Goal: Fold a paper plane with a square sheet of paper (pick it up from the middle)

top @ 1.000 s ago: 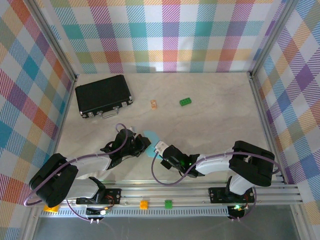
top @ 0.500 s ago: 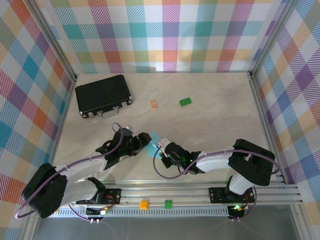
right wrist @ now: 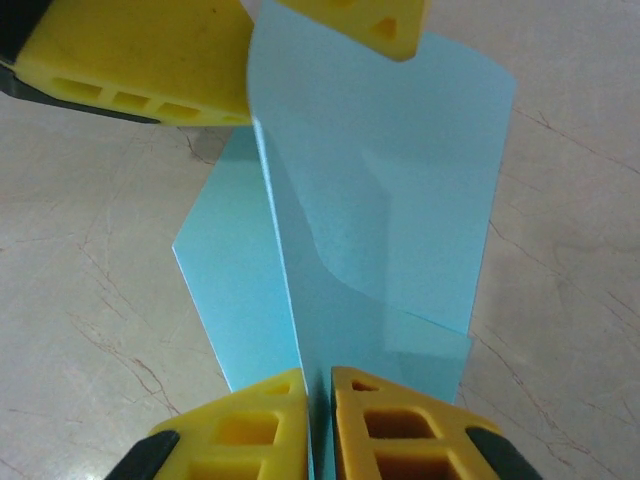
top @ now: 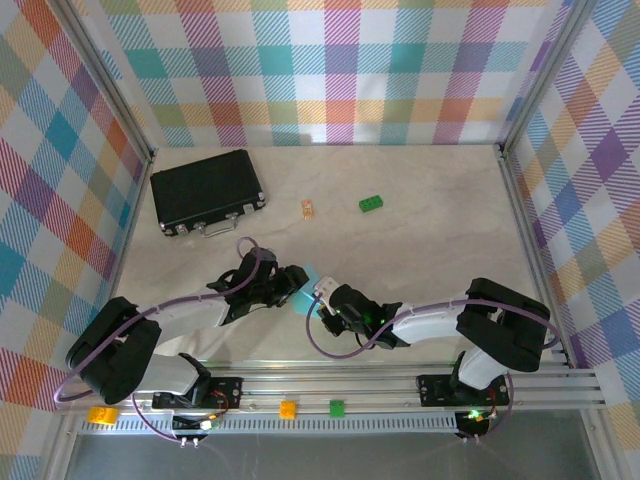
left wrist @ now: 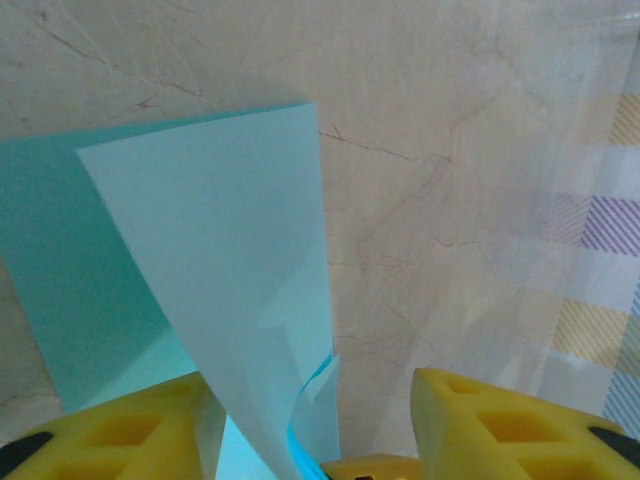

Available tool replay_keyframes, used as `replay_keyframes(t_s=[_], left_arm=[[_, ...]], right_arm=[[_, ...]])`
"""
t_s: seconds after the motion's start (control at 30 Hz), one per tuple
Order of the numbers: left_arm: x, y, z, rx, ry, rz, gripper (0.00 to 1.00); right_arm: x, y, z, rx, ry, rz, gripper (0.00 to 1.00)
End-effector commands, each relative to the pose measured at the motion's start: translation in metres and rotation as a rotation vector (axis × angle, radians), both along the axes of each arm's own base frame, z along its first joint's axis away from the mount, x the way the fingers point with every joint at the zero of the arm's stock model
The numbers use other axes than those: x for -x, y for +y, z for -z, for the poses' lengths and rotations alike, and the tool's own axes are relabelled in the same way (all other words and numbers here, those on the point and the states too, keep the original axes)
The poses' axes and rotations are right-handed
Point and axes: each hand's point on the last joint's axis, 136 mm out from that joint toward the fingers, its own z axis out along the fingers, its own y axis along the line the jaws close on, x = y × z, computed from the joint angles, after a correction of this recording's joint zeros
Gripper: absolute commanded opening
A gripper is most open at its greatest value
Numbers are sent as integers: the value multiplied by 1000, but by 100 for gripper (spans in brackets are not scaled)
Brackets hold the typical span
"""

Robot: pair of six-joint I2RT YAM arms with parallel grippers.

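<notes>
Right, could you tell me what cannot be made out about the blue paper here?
Top external: the sheet of paper is mostly hidden beneath the left gripper and right gripper; its folds are unreadable.
Left wrist: the sheet's lower end is cut off by the frame edge; whether the fingers touch it is unclear.
Right wrist: the pinched strip is hidden between the right gripper's fingers.
Top external: the orange item is too small to identify.

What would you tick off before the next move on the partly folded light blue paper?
1. Right gripper pinched shut on the thin light blue paper sheet: ok.
2. Left gripper jaws open, a raised flap between them: ok.
3. Fold edges lined up: cannot tell.
4. Crease pressed sharp: cannot tell.
5. Black rectangular case and small green brick well away from both grippers: ok.
</notes>
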Motion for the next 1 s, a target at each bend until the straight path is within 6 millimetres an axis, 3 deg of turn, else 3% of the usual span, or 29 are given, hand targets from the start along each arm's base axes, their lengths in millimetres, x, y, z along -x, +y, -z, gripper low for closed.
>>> replay_keyframes(t_s=[0.0, 0.3, 0.5, 0.77, 0.97], left_arm=[[-2, 4, -2, -17, 15, -12, 46], [-3, 2, -5, -17, 22, 7, 9], [-2, 0, -5, -15, 30, 22, 2], [-2, -1, -5, -13, 29, 30, 1], [-1, -1, -4, -13, 34, 32, 0]], right_arm=[[-2, 5, -8, -2, -34, -35, 16], [-2, 1, -4, 69, -74, -76, 23], [-7, -2, -7, 104, -118, -75, 26], [-15, -6, -10, 125, -166, -57, 28], [-15, -5, -14, 112, -173, -60, 23]])
